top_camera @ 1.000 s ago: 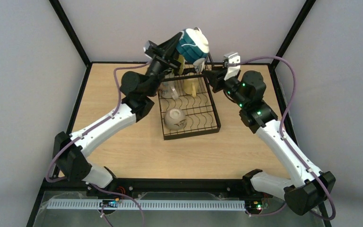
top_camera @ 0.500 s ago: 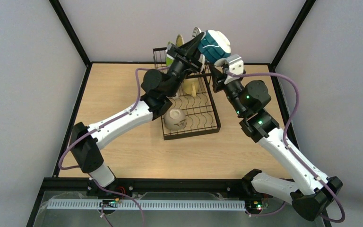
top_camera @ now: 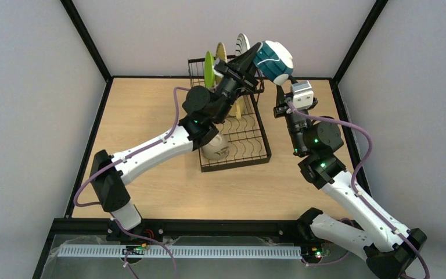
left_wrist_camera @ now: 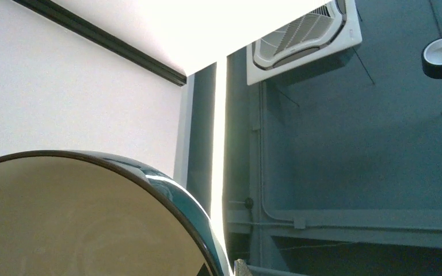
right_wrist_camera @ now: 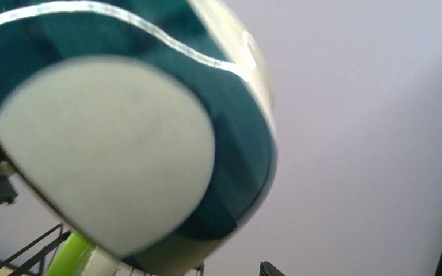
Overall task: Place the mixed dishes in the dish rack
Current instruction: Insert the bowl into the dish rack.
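My left gripper [top_camera: 254, 56] is shut on the rim of the blue-patterned bowl [top_camera: 273, 61] and holds it high above the back right corner of the dish rack [top_camera: 255, 152]. The left wrist view shows the bowl's pale inside [left_wrist_camera: 63, 230]. My right gripper [top_camera: 281, 88] points up just under the bowl, open and apart from it. The right wrist view shows the bowl's teal side with a round white patch [right_wrist_camera: 103, 155]. A green plate [top_camera: 209, 68], a woven bamboo plate [top_camera: 220, 52] and a striped plate [top_camera: 243, 43] stand in the raised tier. A pale bowl [top_camera: 215, 146] lies upturned on the lower tray, near a yellow mug [top_camera: 236, 108].
The rack sits mid-table on the wooden top [top_camera: 151, 186]. Black frame posts [top_camera: 87, 40] stand at the back corners against the grey walls. My left arm [top_camera: 151, 148] reaches diagonally across the rack's left side.
My left arm has swung the blue-patterned bowl to the right, beyond the rack's back right corner. My right arm has drawn back to the right and turned its gripper up beneath the bowl.
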You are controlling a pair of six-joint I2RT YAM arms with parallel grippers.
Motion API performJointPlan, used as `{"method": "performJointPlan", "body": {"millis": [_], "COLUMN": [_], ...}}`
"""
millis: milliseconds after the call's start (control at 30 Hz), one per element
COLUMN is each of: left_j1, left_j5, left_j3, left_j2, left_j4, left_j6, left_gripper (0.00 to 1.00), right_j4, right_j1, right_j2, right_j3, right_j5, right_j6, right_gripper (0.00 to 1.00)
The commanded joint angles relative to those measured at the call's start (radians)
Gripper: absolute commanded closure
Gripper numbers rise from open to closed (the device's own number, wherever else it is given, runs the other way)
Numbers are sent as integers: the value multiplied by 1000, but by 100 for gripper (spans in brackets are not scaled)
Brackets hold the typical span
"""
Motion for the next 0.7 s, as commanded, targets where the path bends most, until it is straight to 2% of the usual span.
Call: {"method": "performJointPlan", "body": {"millis": [0,667], "left_j1": [-16,-45], "left_j5": [-45,-45], "left_j3": [58,117], "left_j2": [3,63], "left_j4": [20,-25], "left_j6": [-125,-146], "left_gripper": [98,98], "right_j4": [124,239], "right_j1": [6,7], "right_j2": [-15,-23], "right_j3": [-13,-15], "right_j5": [46,55], "right_j6": [-89,-134], "right_gripper": [25,24]}}
